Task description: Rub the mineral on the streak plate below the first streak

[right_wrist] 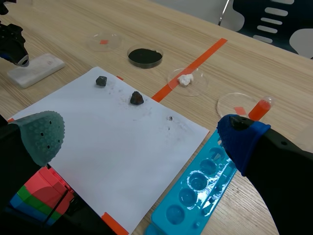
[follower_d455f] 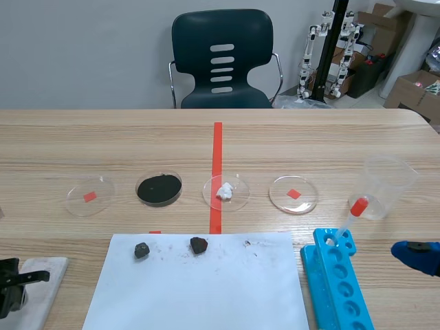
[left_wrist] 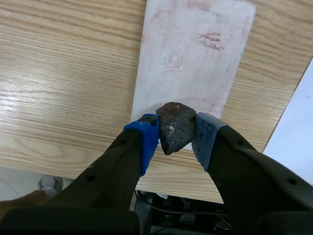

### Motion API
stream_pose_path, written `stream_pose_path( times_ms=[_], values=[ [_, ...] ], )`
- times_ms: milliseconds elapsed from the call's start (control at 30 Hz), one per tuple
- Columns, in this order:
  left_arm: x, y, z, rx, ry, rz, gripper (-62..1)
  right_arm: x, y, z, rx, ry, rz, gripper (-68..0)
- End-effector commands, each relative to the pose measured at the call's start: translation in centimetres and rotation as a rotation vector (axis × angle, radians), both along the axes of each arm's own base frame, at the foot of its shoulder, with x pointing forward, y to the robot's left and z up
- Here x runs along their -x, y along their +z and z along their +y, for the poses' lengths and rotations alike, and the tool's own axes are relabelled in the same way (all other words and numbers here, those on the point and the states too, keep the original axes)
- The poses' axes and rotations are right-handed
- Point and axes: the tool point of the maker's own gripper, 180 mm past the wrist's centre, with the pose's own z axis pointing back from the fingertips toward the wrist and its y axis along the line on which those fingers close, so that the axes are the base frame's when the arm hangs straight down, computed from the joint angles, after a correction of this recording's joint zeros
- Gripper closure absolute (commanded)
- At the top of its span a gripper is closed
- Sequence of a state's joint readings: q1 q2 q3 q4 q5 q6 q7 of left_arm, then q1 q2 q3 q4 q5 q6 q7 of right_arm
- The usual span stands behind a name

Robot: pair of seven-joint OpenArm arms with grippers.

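mineral (left_wrist: 175,122), a dark chunk, sits clamped in my left gripper (left_wrist: 176,138), over the near end of the streak plate (left_wrist: 186,68). i'd press firmly and drag across bare plate, short of the reddish streak (left_wrist: 210,41). right gripper (right_wrist: 141,134) hangs spread, empty.

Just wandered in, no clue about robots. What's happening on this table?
The robot's left arm has a dark rock clamped in its jaws above a white plate that already carries a faint reddish streak. Whether the rock touches the plate is unclear. The right arm hovers by a blue rack, its jaws open and empty. Two more rocks lie on white paper.
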State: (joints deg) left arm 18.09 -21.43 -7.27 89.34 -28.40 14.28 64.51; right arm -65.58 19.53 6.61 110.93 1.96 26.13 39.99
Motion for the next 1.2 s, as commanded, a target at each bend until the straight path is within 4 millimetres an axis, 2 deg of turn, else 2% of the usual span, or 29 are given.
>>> stream_pose_path(
  times_ms=[0, 400, 567, 700, 900, 1167],
  values=[
    [0.0, 0.0, 0.4, -0.013, -0.004, 0.005, -13.0, -0.3, 0.7, 0.0, -0.022, -0.006, -0.021, -67.9],
    [0.6, -0.8, -1.0, 0.013, -0.033, 0.037, -13.0, -0.3, 0.7, 0.0, -0.022, -0.006, -0.021, -67.9],
    [0.1, -0.6, -0.7, -0.007, -0.036, 0.013, -13.0, -0.3, 0.7, 0.0, -0.022, -0.006, -0.021, -67.9],
    [-0.1, -0.5, 0.3, -0.065, -0.046, 0.010, -13.0, -0.3, 0.7, 0.0, -0.022, -0.006, -0.021, -67.9],
    [-0.2, -0.4, 0.3, -0.066, -0.047, 0.007, -13.0, -0.3, 0.7, 0.0, -0.022, -0.006, -0.021, -67.9],
    [0.0, -0.8, -1.0, -0.023, -0.065, 0.015, -13.0, -0.3, 0.7, 0.0, -0.022, -0.006, -0.021, -67.9]
  ],
)
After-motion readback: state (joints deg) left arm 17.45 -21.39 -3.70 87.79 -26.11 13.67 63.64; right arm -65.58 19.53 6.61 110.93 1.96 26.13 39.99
